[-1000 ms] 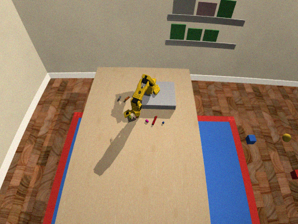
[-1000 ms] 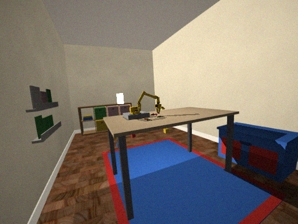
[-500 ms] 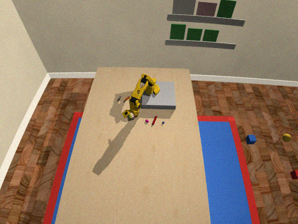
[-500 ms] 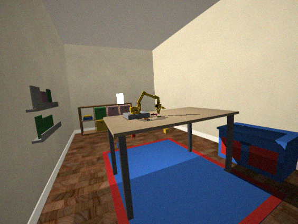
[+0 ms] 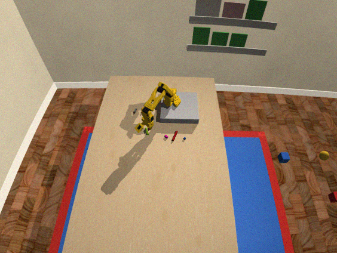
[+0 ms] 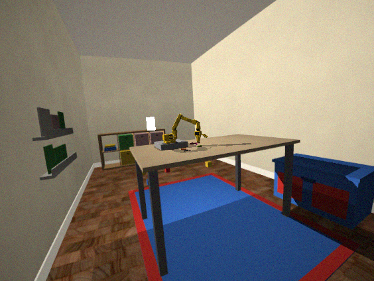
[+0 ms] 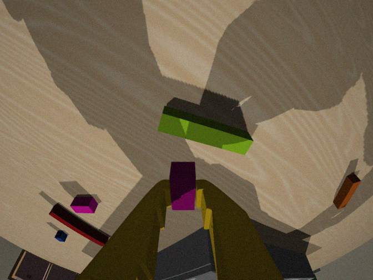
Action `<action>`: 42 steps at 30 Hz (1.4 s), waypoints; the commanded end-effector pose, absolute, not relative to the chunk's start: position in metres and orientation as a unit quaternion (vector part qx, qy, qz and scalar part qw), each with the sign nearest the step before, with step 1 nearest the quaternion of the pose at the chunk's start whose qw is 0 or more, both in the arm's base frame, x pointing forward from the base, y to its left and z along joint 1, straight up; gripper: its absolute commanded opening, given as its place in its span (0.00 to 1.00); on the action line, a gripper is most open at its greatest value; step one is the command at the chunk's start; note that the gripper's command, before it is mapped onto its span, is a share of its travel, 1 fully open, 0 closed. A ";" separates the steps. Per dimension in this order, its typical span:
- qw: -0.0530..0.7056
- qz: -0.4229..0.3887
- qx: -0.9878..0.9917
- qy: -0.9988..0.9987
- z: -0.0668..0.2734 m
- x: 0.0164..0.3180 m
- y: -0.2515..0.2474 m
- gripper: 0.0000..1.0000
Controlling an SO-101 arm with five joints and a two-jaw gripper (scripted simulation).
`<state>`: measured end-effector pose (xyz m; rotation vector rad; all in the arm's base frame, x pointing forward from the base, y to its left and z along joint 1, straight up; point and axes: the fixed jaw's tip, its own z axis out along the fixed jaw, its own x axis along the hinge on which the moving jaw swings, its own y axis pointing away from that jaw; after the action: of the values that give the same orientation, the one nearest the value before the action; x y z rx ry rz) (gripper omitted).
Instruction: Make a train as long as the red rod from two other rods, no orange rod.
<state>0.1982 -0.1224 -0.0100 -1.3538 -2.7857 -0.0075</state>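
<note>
Mid-carry, jaws clenched on a magenta rod [image 7: 182, 186] just short of the lime rod [image 7: 205, 130]; next, lowering it flat, end against lime's end, in line.

Lime rod [image 7: 205, 130] lies flat just beyond the held rod [image 7: 182, 185]

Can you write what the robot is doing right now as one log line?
gripper: shut on magenta rod | above table, near lime rod | train: not yet made
</note>
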 end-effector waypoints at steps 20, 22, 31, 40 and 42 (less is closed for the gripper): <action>0.013 -0.012 -0.172 -0.985 -0.012 0.144 -0.169 0.00; 0.012 -0.012 -0.147 -0.989 -0.012 0.138 -0.172 0.00; 0.010 -0.014 -0.069 -0.997 -0.013 0.121 -0.181 0.00; 0.008 -0.015 0.001 -1.000 -0.014 0.104 -0.189 0.00; 0.008 -0.015 0.012 -1.000 -0.014 0.102 -0.190 0.00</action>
<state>0.1074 -0.1880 -0.0143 -0.0078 -3.1203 -0.0543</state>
